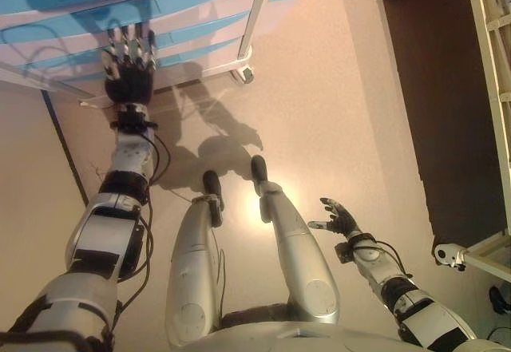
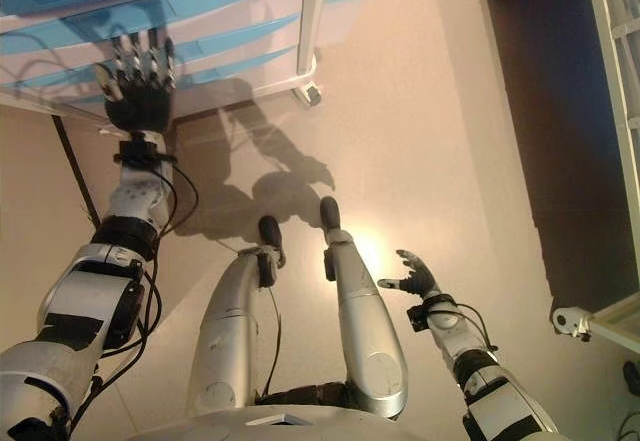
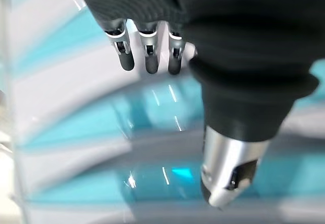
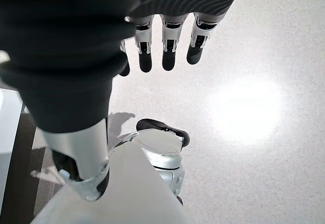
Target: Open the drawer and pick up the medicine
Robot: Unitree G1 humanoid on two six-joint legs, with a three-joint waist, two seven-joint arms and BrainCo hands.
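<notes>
Right hand [image 1: 342, 219] is hanging low over the floor [image 1: 335, 88], fingers relaxed; left hand [image 1: 128, 69] is reaching, fingers straight, at the blue-fronted drawer unit [image 1: 184, 17].

Drawer unit [image 1: 160, 17] sits upper left of the frame, drawers stacked, one caster [image 1: 244, 73] at its lower right corner. Left hand [image 1: 128, 69] in front of the drawer fronts, probably touching, hard to tell. Right hand [image 1: 339, 218] lower right, over bare floor [image 1: 335, 112]. Shelf frame [image 1: 495, 88] runs down the right edge.

Blue-and-white striped drawer unit [image 1: 184, 9]
</notes>
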